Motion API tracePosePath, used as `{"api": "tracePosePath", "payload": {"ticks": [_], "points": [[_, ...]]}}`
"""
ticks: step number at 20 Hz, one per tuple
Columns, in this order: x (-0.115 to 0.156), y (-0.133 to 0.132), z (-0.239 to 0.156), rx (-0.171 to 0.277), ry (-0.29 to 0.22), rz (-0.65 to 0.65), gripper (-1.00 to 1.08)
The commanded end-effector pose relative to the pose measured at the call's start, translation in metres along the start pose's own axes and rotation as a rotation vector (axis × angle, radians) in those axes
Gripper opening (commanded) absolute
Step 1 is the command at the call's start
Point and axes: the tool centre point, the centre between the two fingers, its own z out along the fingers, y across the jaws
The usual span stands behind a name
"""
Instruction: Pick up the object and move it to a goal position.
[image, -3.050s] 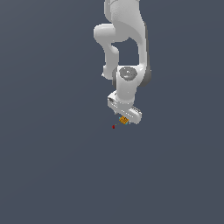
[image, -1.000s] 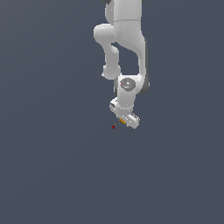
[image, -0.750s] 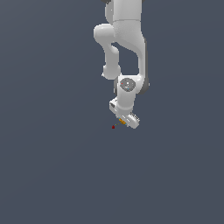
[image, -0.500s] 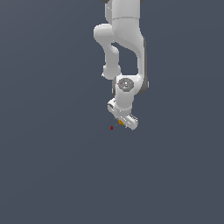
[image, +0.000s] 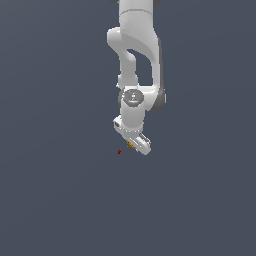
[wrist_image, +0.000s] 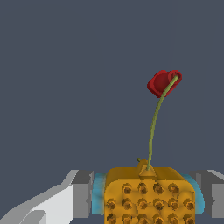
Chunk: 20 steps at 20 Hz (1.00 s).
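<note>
Exterior and wrist views of a pick-and-carry step. The white arm hangs down from the upper edge of the exterior view, folded at the elbow so that the wrist tips the gripper obliquely downward; this pose appears chosen to carry the load along with its red flower head without letting go of it. No bench edge or surface line can be made out against the uniform grey ground.

The gripper is clamped on the block: in the wrist view the grey fingers press against its two opposite pale blue flanks, with no gap showing on either side. The block therefore sits between the fingertips, carried, and in the exterior view it shows only as a small orange speck at the gripper's tip.

The block is orange-yellow and studded with rows of dark-centred bumps on the face turned to the wrist camera. Its long axis, counting the stalk, seems to run between the fingers, not from one to the other, though its lower part is cut off by the frame. A thin green stalk rises from its top and curves away from the gripper.

The red flower head, part of the load, lies just beside the gripper's tip, slightly apart from the block; in the wrist view it shows ahead of the fingers, overlapping the stalk's end. The transfer is still under way.
</note>
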Motion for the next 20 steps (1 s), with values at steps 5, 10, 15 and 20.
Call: {"api": "tracePosePath", "payload": {"ticks": [5,10,15,20], "points": [[0.054,-0.008,-0.029,0.0,0.001,0.0,-1.0],[0.088,-0.014,-0.047,0.0,0.0,0.0,-1.0],[0.11,-0.018,-0.059,0.0,0.0,0.0,-1.0],[0.123,-0.02,-0.065,0.0,0.0,0.0,-1.0]]}}
